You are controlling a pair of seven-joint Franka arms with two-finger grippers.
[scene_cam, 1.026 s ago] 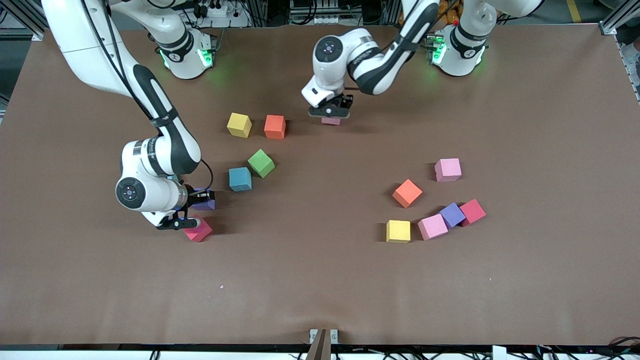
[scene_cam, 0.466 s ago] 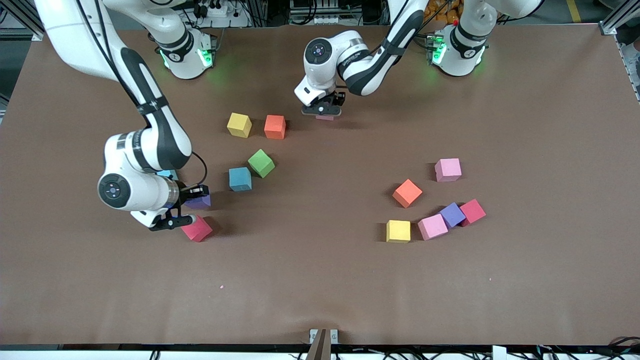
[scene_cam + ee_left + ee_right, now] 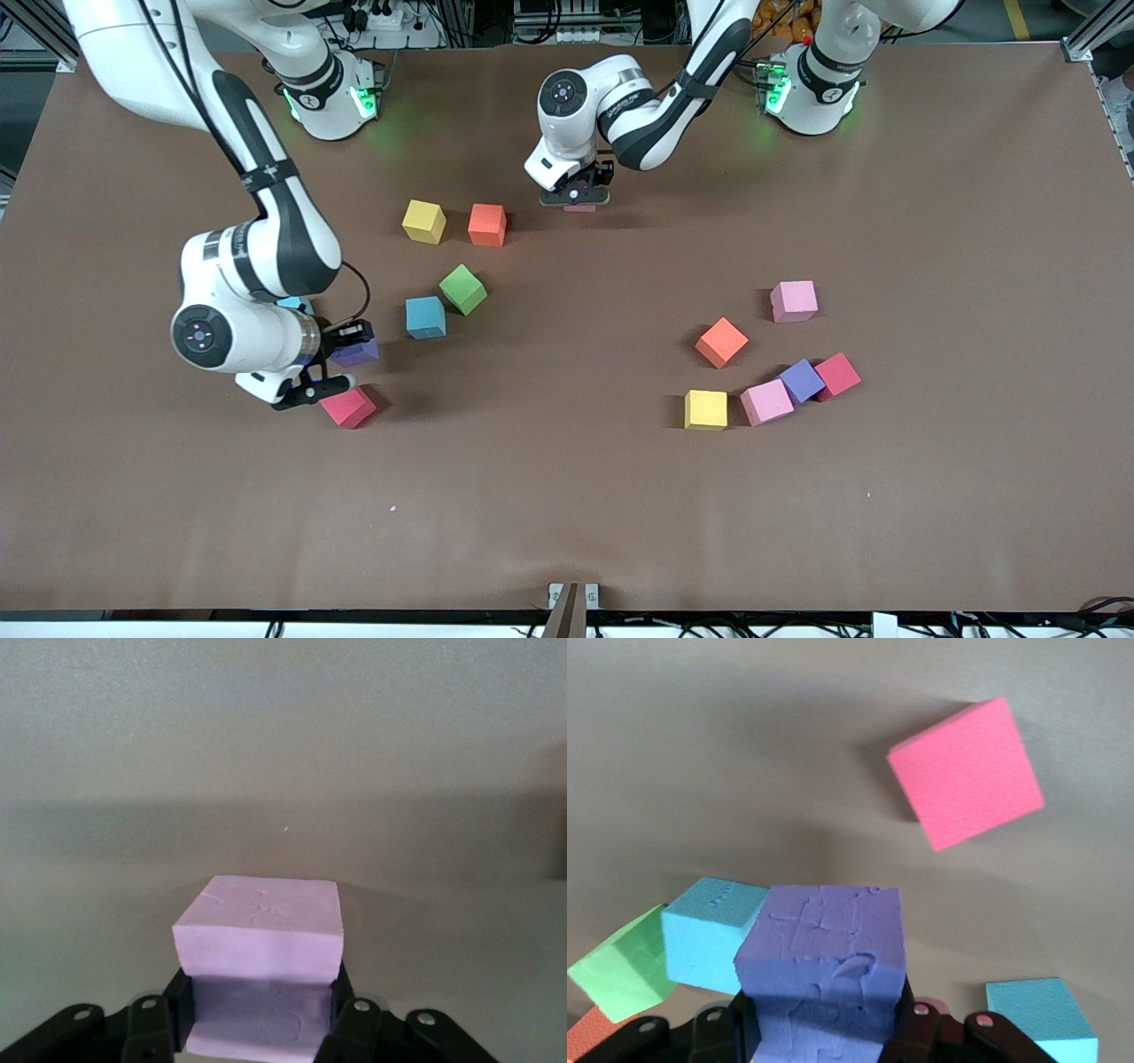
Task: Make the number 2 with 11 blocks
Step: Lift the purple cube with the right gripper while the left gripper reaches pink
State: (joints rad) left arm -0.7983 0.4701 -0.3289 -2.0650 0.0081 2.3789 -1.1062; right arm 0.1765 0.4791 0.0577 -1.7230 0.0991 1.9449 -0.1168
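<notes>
My left gripper (image 3: 577, 197) is shut on a pink block (image 3: 259, 930), low over the table beside the orange block (image 3: 486, 224). My right gripper (image 3: 341, 359) is shut on a purple block (image 3: 824, 966), with a red block (image 3: 348, 407) just beside it, nearer the camera. A blue block (image 3: 425, 317), a green block (image 3: 462, 289) and a yellow block (image 3: 423, 221) lie loose nearby. A light blue block (image 3: 292, 304) peeks out from under the right arm. The number 2 is not formed yet.
Toward the left arm's end lie several more loose blocks: pink (image 3: 793, 300), orange (image 3: 721, 342), yellow (image 3: 705, 409), then pink (image 3: 766, 401), purple (image 3: 803, 380) and red (image 3: 837, 375) touching in a row.
My right gripper has closed on the purple block and drawn back off the red block. My left gripper has carried the pink block slightly toward the robots' bases.
</notes>
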